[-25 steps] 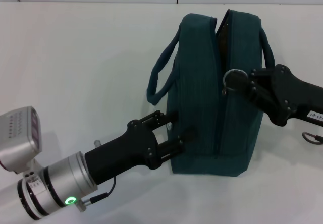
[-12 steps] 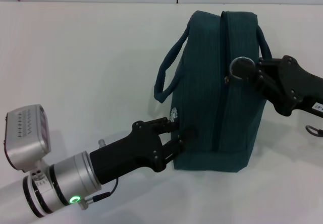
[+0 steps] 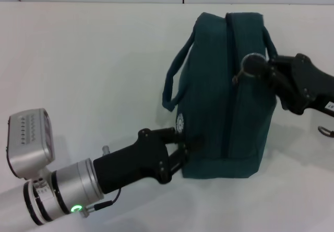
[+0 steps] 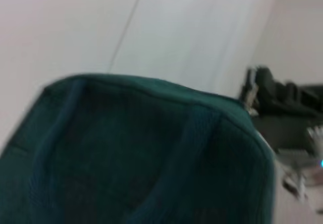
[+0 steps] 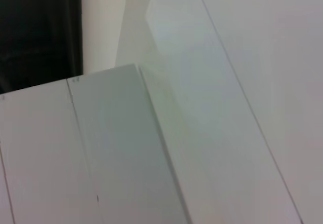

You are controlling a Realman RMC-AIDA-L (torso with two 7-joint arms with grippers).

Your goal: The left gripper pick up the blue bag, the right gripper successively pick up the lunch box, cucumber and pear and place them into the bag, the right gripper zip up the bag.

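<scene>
Zipping step: my left pincer is pinching the blue bag's lower side mid-bench while my right pincer, pressed on the zip pull, is needing one steady draw along the seam.

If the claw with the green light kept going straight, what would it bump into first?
The left end effector points at the upright dark teal fabric bag; its lower side panel comes first, and the tips look already against it.

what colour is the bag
Dark teal blue-green bag, plain fabric; clearest in the head view.
</scene>
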